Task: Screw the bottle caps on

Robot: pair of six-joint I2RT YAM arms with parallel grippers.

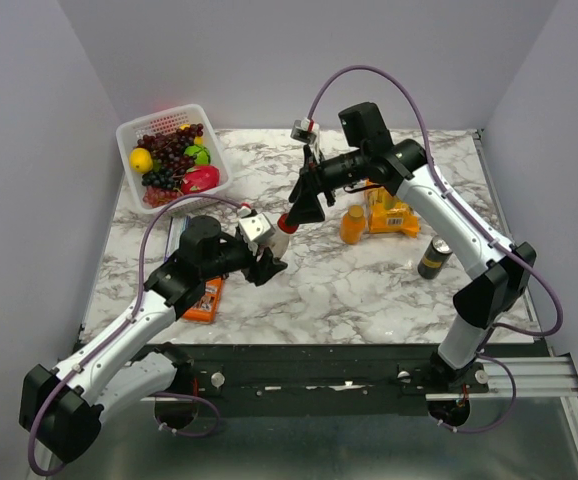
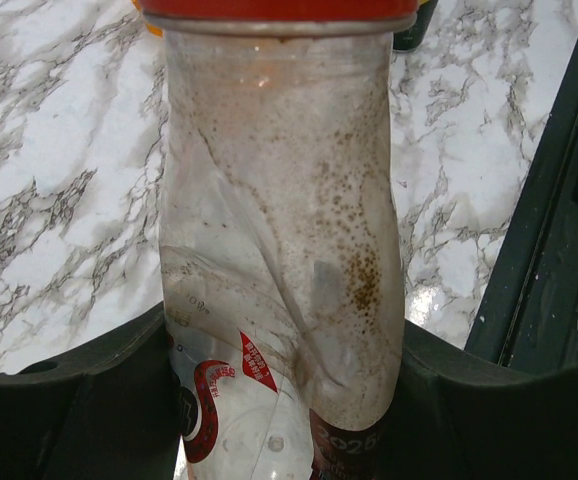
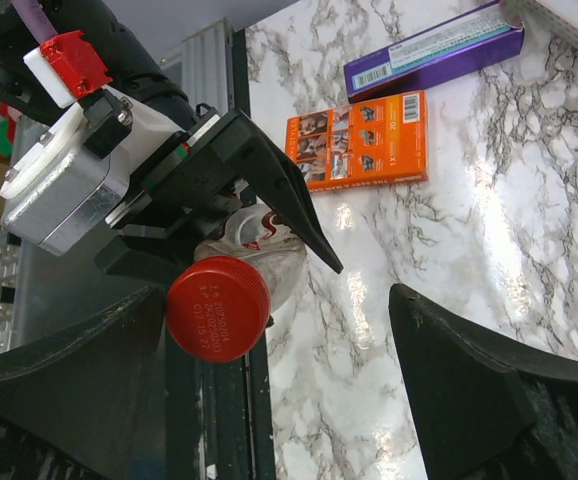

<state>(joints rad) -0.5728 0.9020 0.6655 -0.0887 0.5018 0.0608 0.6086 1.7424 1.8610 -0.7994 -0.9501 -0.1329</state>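
Note:
My left gripper (image 1: 265,252) is shut on the clear bottle (image 2: 279,250), which has brown specks inside and a red-and-white label. It holds the bottle tilted above the table. The red cap (image 3: 217,307) sits on the bottle's neck, and shows in the top view as the red cap (image 1: 282,222). My right gripper (image 3: 279,370) is wide open around the cap. One finger (image 3: 59,390) is close beside the cap and the other stands well apart. The orange bottle (image 1: 353,224) stands upright on the marble to the right.
A yellow carton (image 1: 390,214) stands beside the orange bottle and a black can (image 1: 433,257) stands nearer the right arm. A white basket (image 1: 127,134) of fruit is at the back left. An orange box (image 3: 364,135) and a purple box (image 3: 434,45) lie left of the grippers.

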